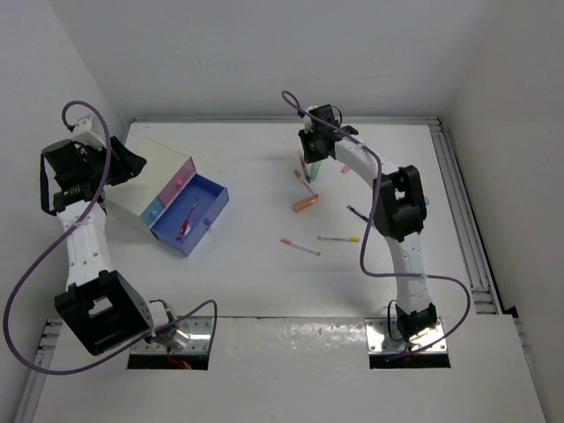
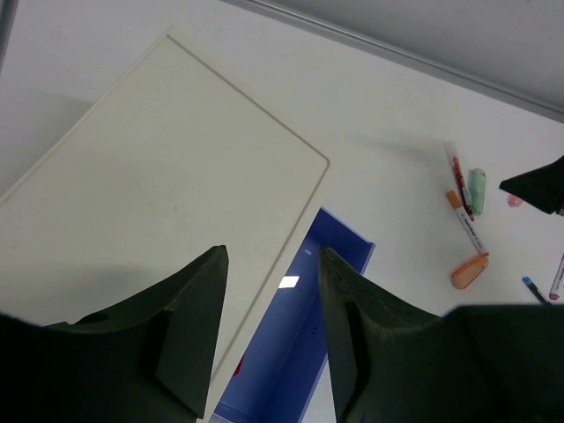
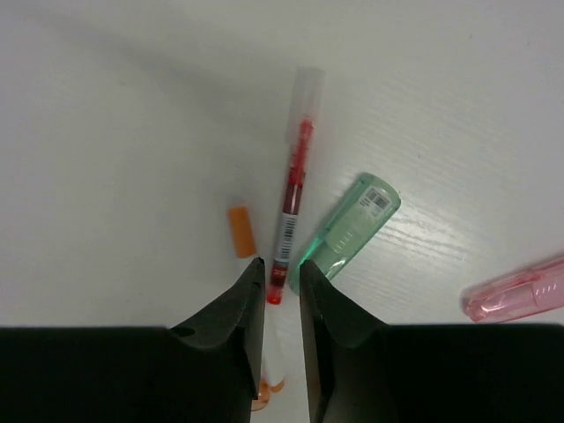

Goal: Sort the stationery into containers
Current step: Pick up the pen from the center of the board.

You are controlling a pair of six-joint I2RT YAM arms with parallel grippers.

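Now the right gripper, jaws narrow but seemingly not pinching, straddles the near end of the red pen, whose barrel runs straight ahead of it.

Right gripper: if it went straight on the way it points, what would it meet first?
Probably the red pen, whose near end lies at the fingertip gap of the right gripper, then the table beneath. The green marker lies just beside that line. Depth is unclear.
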